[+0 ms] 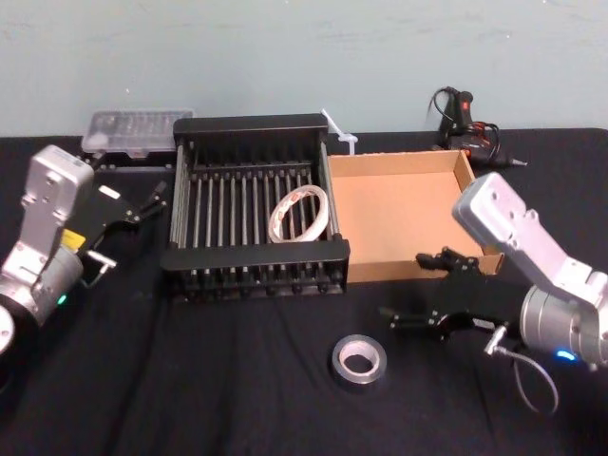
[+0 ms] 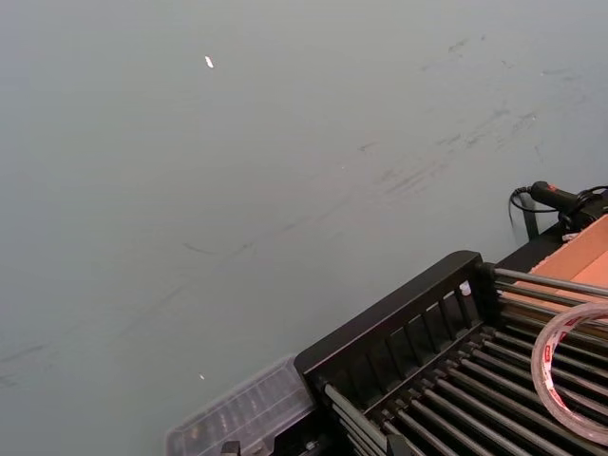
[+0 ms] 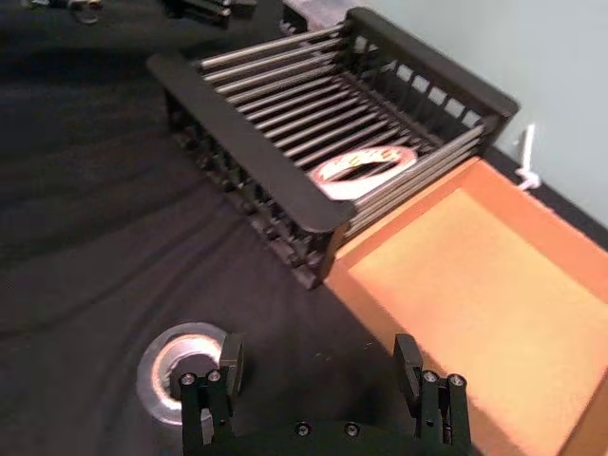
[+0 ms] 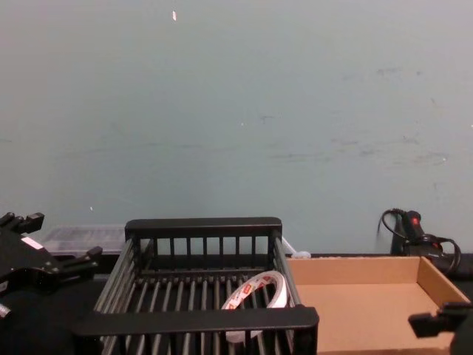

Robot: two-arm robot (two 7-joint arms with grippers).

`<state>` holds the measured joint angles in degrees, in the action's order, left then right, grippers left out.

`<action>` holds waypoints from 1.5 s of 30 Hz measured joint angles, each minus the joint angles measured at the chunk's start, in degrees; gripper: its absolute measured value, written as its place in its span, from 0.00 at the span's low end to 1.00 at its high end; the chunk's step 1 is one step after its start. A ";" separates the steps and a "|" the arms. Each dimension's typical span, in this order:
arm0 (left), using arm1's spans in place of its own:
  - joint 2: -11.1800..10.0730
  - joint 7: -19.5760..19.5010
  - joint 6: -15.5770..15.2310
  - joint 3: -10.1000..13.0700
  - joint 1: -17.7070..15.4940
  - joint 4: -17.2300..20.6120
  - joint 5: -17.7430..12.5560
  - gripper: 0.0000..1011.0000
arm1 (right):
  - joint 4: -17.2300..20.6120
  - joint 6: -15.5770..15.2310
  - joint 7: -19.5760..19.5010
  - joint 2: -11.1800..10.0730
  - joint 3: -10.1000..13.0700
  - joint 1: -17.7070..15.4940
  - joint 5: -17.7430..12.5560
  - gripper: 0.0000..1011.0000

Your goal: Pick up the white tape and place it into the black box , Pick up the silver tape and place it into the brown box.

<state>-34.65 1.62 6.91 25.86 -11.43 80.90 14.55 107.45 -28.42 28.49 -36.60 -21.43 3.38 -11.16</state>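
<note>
The white tape (image 1: 300,215) sits in the black box (image 1: 255,255), so the silver tape (image 1: 359,361) is probably next. It lies on the surface just left of the right hand (image 1: 404,285), whose fingers are spread apart. The next move calls for lowering, clamping, then carrying it to the brown box (image 1: 380,269) just beyond. The left hand (image 1: 133,228) is parked, fingers apart.

- No word, number or brand can be read in any of these views.
- The white tape (image 1: 300,213), lying in the black box (image 1: 256,255), carries red-orange printed marks around its inner core. They look like repeated blocks, but the characters are too small to make out.
- A small yellow sticker (image 1: 70,238) on the left arm (image 1: 43,204) shows no legible writing.
</note>
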 joint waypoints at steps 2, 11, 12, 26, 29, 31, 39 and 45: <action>0.00 0.00 0.00 0.00 0.00 0.00 0.00 0.99 | 0.00 -0.20 0.21 -0.12 -0.52 -0.07 -0.26 0.99; 0.00 0.00 0.00 0.00 0.00 0.00 0.00 0.99 | -0.99 -1.12 0.78 0.15 -2.77 0.53 -1.21 0.99; 0.00 0.00 0.00 0.00 0.00 0.00 0.00 0.99 | -1.11 -1.21 0.82 0.20 -2.92 0.63 -1.30 0.99; 0.00 0.00 0.00 0.00 0.00 0.00 0.00 0.99 | -4.20 -3.26 0.93 1.45 -5.50 2.59 -3.19 0.99; 0.00 0.00 0.00 0.00 0.00 0.00 0.00 0.99 | -4.80 -3.54 0.75 1.65 -5.92 2.95 -3.42 0.99; 0.00 0.00 0.00 0.00 0.00 0.00 0.00 0.99 | -5.20 -3.66 0.59 1.77 -6.23 3.19 -3.53 0.99; 0.00 0.00 0.00 0.00 0.00 0.00 0.00 0.99 | -6.43 -3.91 0.45 2.02 -7.29 4.04 -3.62 0.99; 0.00 0.00 0.00 0.00 0.00 0.00 0.00 0.99 | -7.30 -3.97 0.46 2.13 -7.95 4.61 -3.60 0.99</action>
<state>-34.65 1.62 6.91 25.86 -11.43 80.90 14.55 100.15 -32.39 28.95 -34.47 -29.37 7.99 -14.76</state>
